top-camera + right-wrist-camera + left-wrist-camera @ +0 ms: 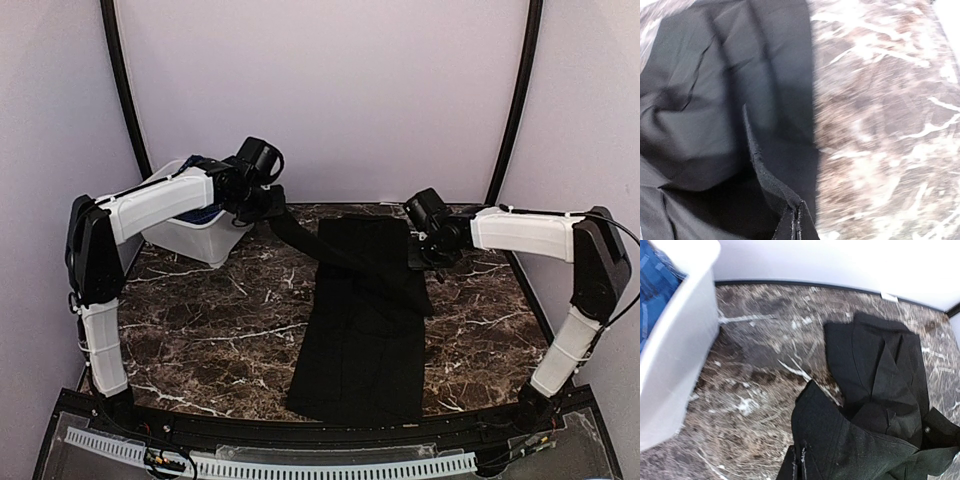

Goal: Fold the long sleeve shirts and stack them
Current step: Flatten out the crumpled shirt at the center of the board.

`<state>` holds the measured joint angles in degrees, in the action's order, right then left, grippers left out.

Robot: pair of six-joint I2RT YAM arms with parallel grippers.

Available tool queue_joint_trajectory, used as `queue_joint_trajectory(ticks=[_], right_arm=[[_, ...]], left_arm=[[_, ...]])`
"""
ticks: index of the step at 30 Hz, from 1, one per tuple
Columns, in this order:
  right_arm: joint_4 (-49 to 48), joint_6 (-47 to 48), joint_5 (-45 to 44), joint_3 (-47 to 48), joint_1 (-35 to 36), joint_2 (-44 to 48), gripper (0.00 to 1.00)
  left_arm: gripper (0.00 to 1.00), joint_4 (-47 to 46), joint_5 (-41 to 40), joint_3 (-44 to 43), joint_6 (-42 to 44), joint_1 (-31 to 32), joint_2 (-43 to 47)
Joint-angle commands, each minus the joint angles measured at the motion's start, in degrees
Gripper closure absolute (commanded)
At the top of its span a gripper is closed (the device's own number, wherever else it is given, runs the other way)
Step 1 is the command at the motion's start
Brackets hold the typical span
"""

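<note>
The black long sleeve shirt (365,320) lies lengthwise on the marble table, partly folded, with one sleeve stretched up to the left. My left gripper (268,207) is shut on that sleeve's end, lifted above the table beside the tub; the pinched cloth (825,440) shows in the left wrist view at the gripper (799,466). My right gripper (428,255) is shut on a lifted part of the shirt near its right edge; the pinched cloth (765,175) runs into the gripper (796,225). The dark blue checked shirt (652,287) lies in the white tub.
The white plastic tub (190,240) stands at the back left, just under my left arm; its wall (680,355) fills the left of the left wrist view. Bare marble table (210,330) lies left and right of the shirt. A black frame edges the table.
</note>
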<state>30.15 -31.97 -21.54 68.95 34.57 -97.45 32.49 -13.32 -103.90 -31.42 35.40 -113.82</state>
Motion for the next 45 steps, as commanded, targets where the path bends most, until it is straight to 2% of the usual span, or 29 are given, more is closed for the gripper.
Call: queue_joint_trajectory(ticks=[1,10,17,22,25,29,34,38,41,45], right_arm=[[2.39,2.71,-3.64,1.68,-6.01,2.80,1.00],[4.93,7.34,-4.81,10.14,-20.60,6.99,1.00],[8.03,9.54,-3.70,19.21,-32.29,6.81,1.00],[10.29,11.03,-4.37,28.23,-36.57,4.71,1.00],[11.83,11.67,-3.55,34.86,-39.04,2.99,1.00],[12.38,12.66,-2.91,40.30,-39.49,0.81,1.00],[12.38,13.49,-1.37,42.14,-39.49,-1.12,1.00],[11.08,14.55,1.54,38.82,-38.41,-1.26,1.00],[10.24,15.42,0.14,34.90,-35.95,-1.28,1.00],[8.52,15.53,-0.97,28.57,-30.92,-1.62,0.98]], left_arm=[[1.00,2.36,-2.46,-3.17,2.84,-3.60,5.62],[1.00,5.25,-3.89,-11.09,6.86,-10.64,7.50],[1.00,7.84,-4.71,-16.83,8.77,-15.18,7.97],[1.00,8.58,-4.80,-21.72,10.35,-17.17,7.57],[1.00,10.38,-4.52,-28.62,11.72,-18.29,5.73],[0.98,10.18,-4.29,-34.03,13.26,-19.11,4.63],[0.98,7.24,0.34,-34.53,13.64,-19.31,3.85],[0.99,6.71,5.96,-34.45,12.87,-19.31,1.86],[1.00,5.97,12.23,-33.53,11.84,-18.39,0.77],[1.00,5.34,13.19,-31.46,12.38,-13.62,-1.04]])
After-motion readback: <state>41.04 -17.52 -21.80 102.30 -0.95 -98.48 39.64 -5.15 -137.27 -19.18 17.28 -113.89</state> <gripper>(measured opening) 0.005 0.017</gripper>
